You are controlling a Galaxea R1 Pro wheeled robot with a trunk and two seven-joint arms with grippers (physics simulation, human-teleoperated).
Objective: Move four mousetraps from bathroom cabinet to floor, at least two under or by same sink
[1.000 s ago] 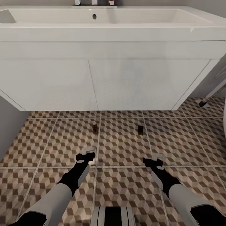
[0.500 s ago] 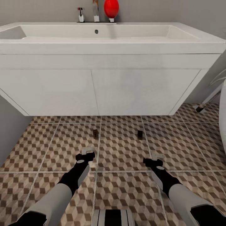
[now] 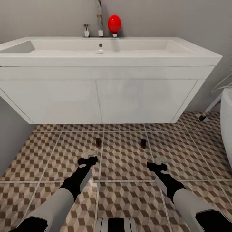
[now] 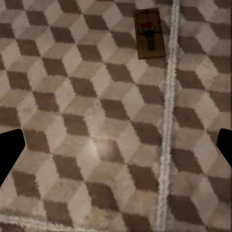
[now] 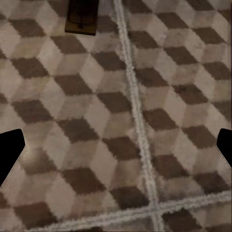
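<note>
Two mousetraps lie flat on the bathroom floor [image 3: 125,154] just in front of the white vanity. One mousetrap [image 3: 98,141] is on the left and the other mousetrap [image 3: 143,143] on the right. The bathroom sink [image 3: 103,48] sits above them, with a tall chrome tap [image 3: 100,19]. My left gripper [image 3: 89,158] hovers over the tiles short of the left trap, open and empty; its wrist view shows that mousetrap [image 4: 150,33] ahead of the fingers. My right gripper [image 3: 158,163] is also open and empty, with the other mousetrap [image 5: 83,17] ahead of it.
A red round object [image 3: 114,24] stands beside the tap. A grey wall [image 3: 13,141] closes in at the left. A rounded white fixture [image 3: 226,112] and thin plant-stand legs [image 3: 209,108] sit at the right. Open tiles surround both arms.
The head view has tilted upward: the sink, tap and red object have come further into the picture. Both arms and the two traps stay in place.
</note>
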